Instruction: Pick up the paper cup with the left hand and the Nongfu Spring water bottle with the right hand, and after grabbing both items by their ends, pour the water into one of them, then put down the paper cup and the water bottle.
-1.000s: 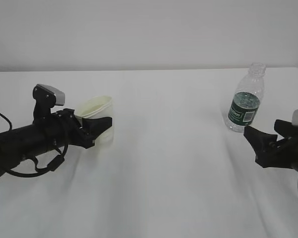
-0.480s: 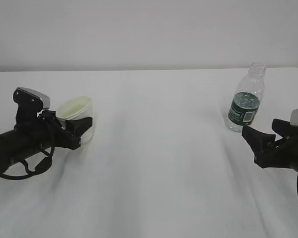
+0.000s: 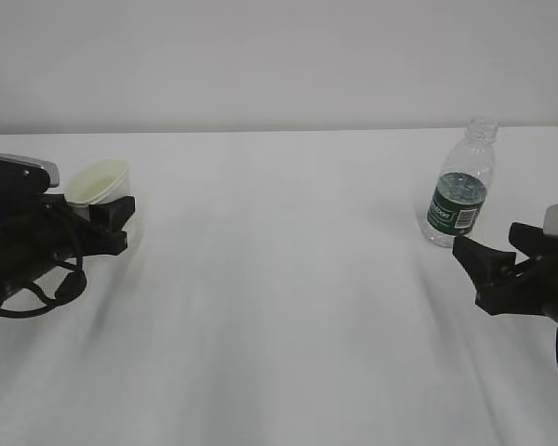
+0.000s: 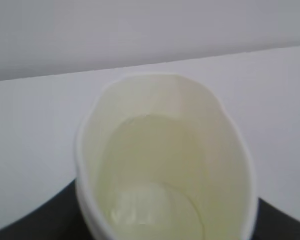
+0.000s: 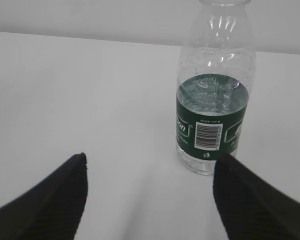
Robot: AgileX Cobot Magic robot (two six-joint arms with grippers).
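Spanning the scene, white table (image 3: pixel 288 307) meets pale wall (image 3: pixel 279 56).

White table (image 3: pixel 288 279) — plain matte surface, faint soft creases, back edge meets pale wall. Nongfu Spring water bottle (image 3: pixel 461 186) stands upright on it at far right, near back edge — clear ribbed plastic, dark green label band, water (image 5: pixel 211 93) up to label top.
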